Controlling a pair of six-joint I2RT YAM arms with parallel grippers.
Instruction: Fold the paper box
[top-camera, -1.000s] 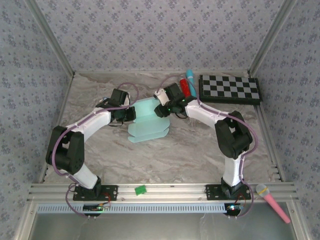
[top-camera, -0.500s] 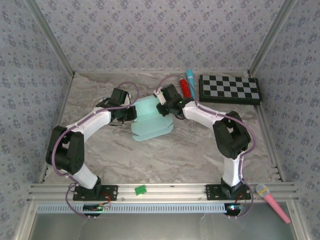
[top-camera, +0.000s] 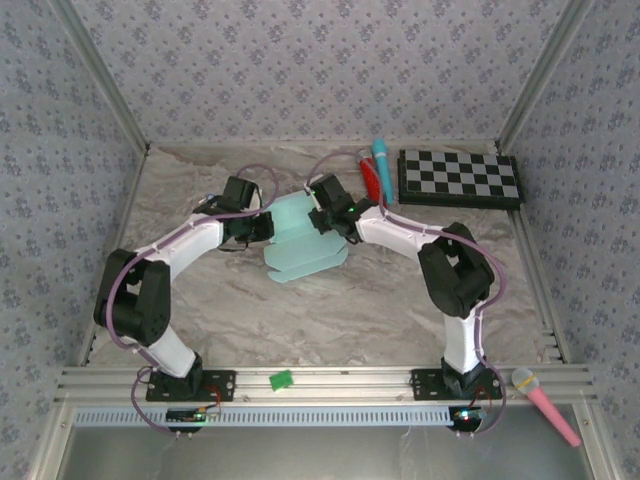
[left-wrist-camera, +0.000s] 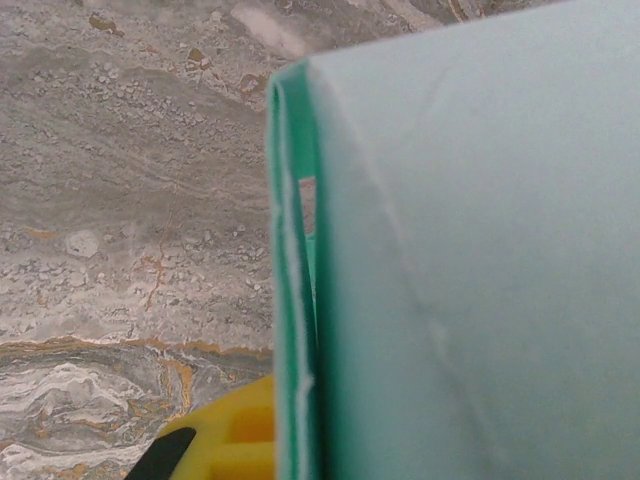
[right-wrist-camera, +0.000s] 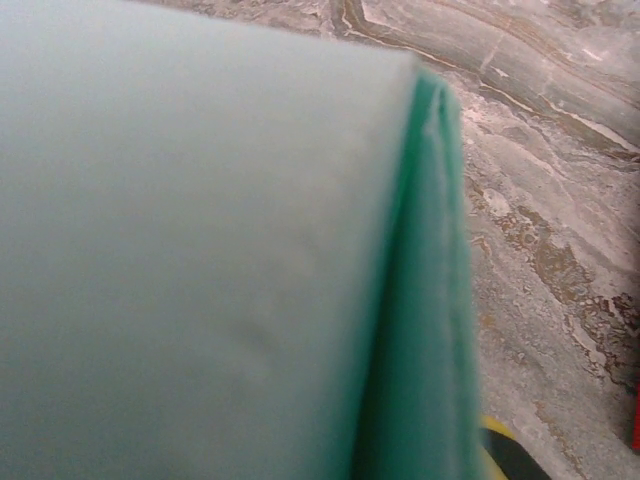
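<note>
The paper box (top-camera: 300, 240) is pale mint-blue card, partly folded, lying mid-table between both arms with flat flaps spread toward the near side. My left gripper (top-camera: 264, 228) is at its left side, shut on a raised doubled wall. In the left wrist view that wall's edge (left-wrist-camera: 296, 300) stands upright beside a yellow fingertip (left-wrist-camera: 225, 440); the other finger is hidden behind the card (left-wrist-camera: 480, 250). My right gripper (top-camera: 322, 217) is at the box's right wall, pinching it. In the right wrist view the card (right-wrist-camera: 200, 250) spreads wide, and one yellow fingertip (right-wrist-camera: 497, 445) shows by the folded edge.
A black-and-white checkerboard (top-camera: 460, 178) lies at the back right, with a red and a blue marker (top-camera: 376, 168) just left of it. A small green piece (top-camera: 281, 379) sits on the front rail and a pink microphone (top-camera: 546, 402) at its right end. Patterned walls enclose the table.
My right gripper has closed on the box's right wall. The box has turned slightly and its near flaps swung right. The left arm has stayed put.
</note>
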